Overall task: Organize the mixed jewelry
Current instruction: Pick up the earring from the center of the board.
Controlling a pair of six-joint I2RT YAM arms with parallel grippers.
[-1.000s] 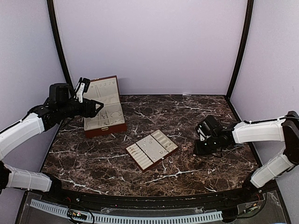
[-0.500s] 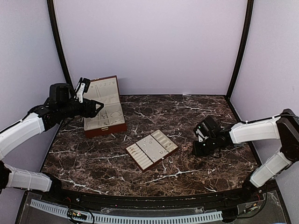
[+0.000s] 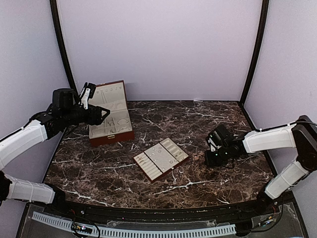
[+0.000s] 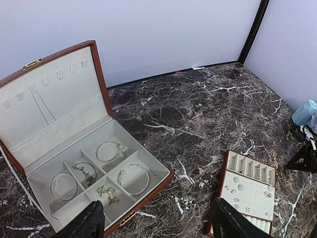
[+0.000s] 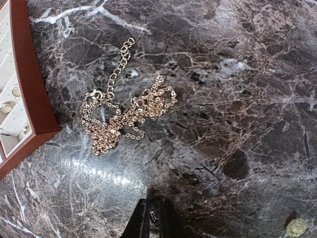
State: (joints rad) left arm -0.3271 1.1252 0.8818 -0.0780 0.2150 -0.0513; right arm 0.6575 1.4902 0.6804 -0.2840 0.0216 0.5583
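**Chain [image 5: 126, 116] loose on the table [image 5: 237, 99] beside the tray [image 5: 29, 84]**

The gold-toned chain lies in a tangled heap on the dark marble, just off the tray's reddish-brown corner and not touching it. One thin tail of links runs out from the heap. The right end effector [image 5: 151, 218] hovers near it, its fingers drawn almost together with a small dark, shiny piece visible between them. The left end effector [image 4: 158, 225] hangs with its jaws wide and empty above the open box [image 4: 54, 99], where bangles [image 4: 109, 151] lie in the lined compartments. Small studs [image 4: 242, 191] sit on the tray's flat pad.

The chain is likely very light and wholly limp. It will probably drape, slide and snag, and a single strand could slip from the pads. The dense middle of the heap, where strands overlap, looks the surest place to pinch, with the fingertips brought right down to the hard table.
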